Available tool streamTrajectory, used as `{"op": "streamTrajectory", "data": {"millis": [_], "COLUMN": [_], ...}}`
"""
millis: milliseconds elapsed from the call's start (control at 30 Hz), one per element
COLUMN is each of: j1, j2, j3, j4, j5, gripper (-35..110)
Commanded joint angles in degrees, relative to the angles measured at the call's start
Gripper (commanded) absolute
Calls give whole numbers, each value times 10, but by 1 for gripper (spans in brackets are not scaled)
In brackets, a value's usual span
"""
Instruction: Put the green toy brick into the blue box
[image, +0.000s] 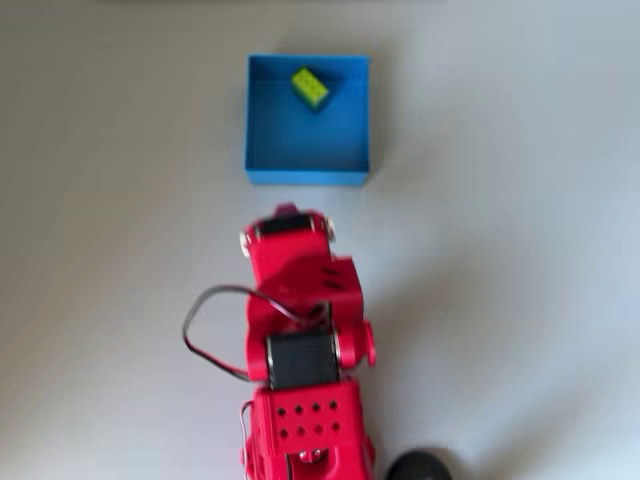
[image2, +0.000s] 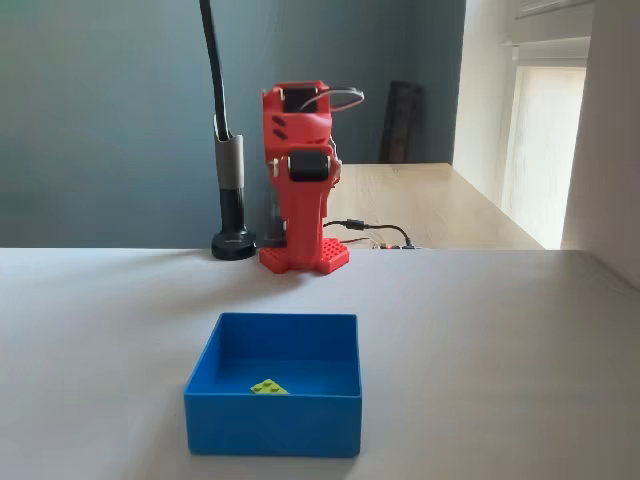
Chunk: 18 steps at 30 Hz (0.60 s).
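1. Overhead view: the green toy brick (image: 310, 87) lies inside the blue box (image: 258, 120), near its far wall. The red arm (image: 298, 330) is folded up on the worktop (image: 520, 250), well apart from the box.
2. Fixed view: the brick sits on the box floor — the arm stands upright behind. The end effector is tucked away; I cannot tell whether it is released or clenched.
3. Judgement: placing looks done — nothing further seems needed.

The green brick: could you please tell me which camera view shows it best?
The overhead view: the brick lies in plain sight on the floor of the box, near the far wall, studs visible. In the fixed view the box's front wall hides its lower part, so just its top peeks out.
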Motion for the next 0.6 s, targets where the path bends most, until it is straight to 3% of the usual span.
{"op": "streamTrajectory", "data": {"millis": [0, 333, 567], "j1": [-4, 25, 22], "j2": [140, 244, 244], "j3": [103, 224, 224], "j4": [-4, -38, -7], "j5": [-24, -46, -24], "gripper": [0, 0, 0]}}
